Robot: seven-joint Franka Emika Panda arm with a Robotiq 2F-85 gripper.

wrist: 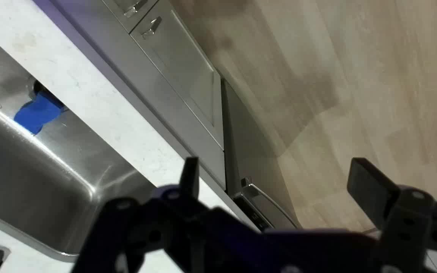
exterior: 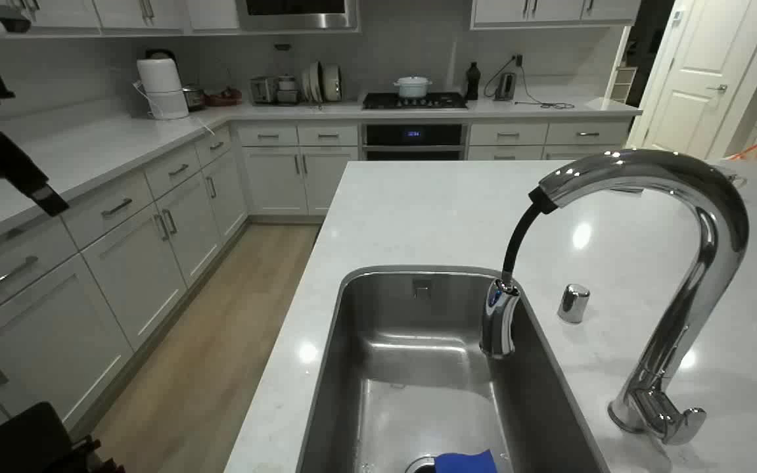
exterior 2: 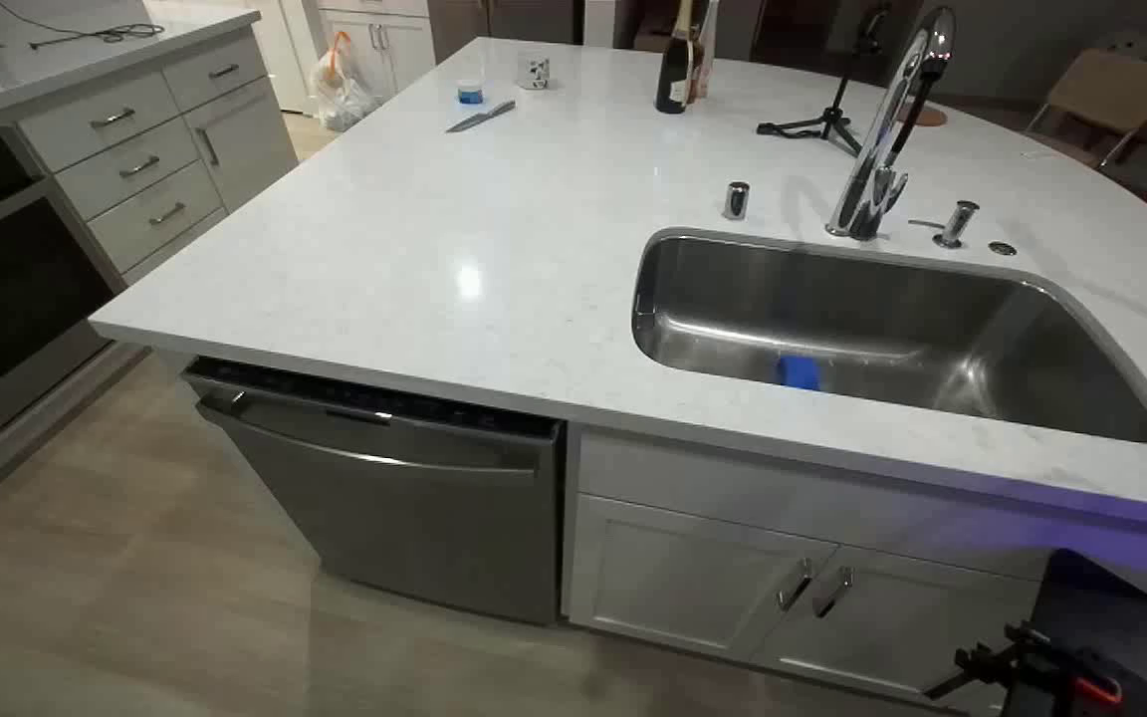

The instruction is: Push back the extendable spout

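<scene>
- The wood floor (wrist: 336, 87) fills one side of my wrist view.
- The white island countertop (exterior 2: 384, 229) shows in all my views, a broad slab in both exterior ones.
- The steel sink (exterior: 428, 387) is set into it.
- The chrome faucet (exterior: 704, 295) stands on the countertop just beside the sink and arches toward it.
- My gripper (wrist: 275, 172), well apart from the faucet, has its jaws spread wide; I have hold of nothing.
- The extendable spout (exterior: 500, 322) is out of the faucet's neck: in an exterior view it hangs nearly upright on its black hose (exterior: 518, 236), seen against the sink's faucet-side wall. Whether it touches that wall I cannot tell.
- A blue piece (exterior: 465, 462), its material unclear to me, lies in the sink at the drain (exterior: 422, 467).
- A small chrome cap (exterior: 574, 303) stands on the countertop near the sink.
</scene>
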